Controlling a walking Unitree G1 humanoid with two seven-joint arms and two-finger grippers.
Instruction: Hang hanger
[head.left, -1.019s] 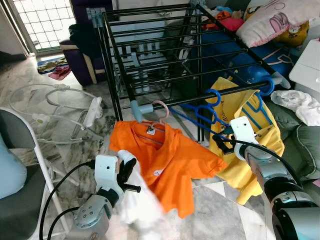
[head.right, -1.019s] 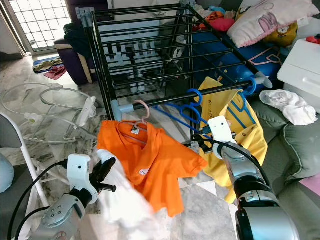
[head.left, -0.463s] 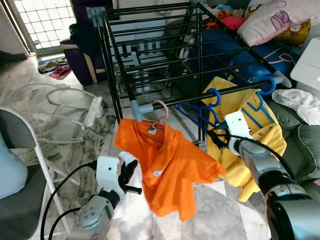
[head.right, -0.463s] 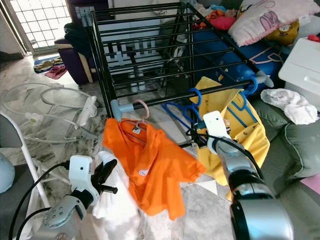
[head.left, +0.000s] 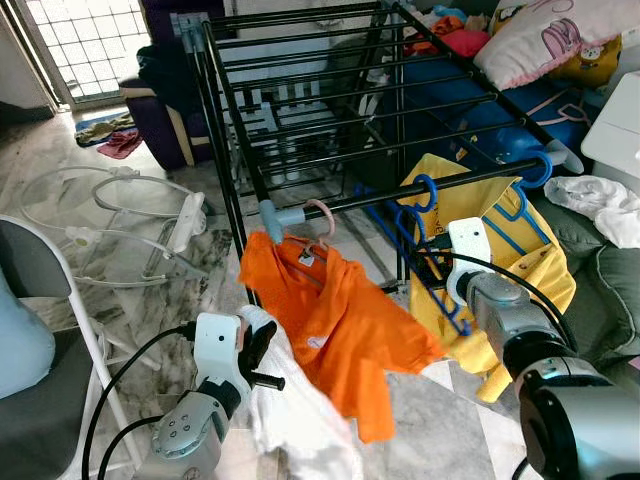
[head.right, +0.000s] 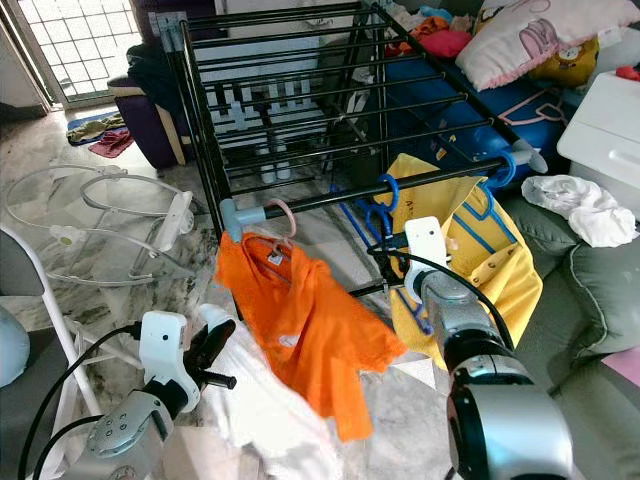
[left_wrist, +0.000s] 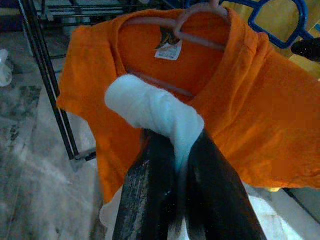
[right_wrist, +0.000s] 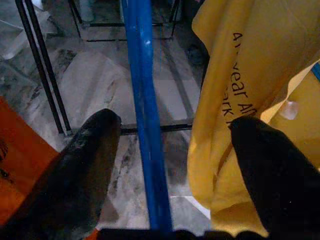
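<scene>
A black drying rack (head.left: 360, 203) stands ahead. An orange shirt (head.left: 340, 320) hangs from its front rail on a pink hanger (head.left: 318, 215). Beside it an empty blue hanger (head.left: 425, 192) hooks on the same rail, and a yellow shirt (head.left: 510, 240) hangs on another blue hanger. My right gripper (head.left: 422, 264) is open, its fingers wide apart on either side of the blue hanger's bar (right_wrist: 145, 100), close to the yellow shirt (right_wrist: 250, 60). Low at the front left, my left gripper (left_wrist: 177, 145) is shut on a white cloth (left_wrist: 150, 105), just before the orange shirt (left_wrist: 250, 125).
A white tubular frame lies on the marble floor at the left, by a grey chair (head.left: 40, 330). A dark purple chair (head.left: 165, 120) stands behind the rack. Pillows (head.left: 540, 45) and a white garment (head.left: 600, 205) lie on the sofa at the right.
My right gripper has moved left towards the rack, and the blue hanger has swung steeper with it. The orange shirt has swung and bunched. The white cloth now trails lower from my left gripper.
</scene>
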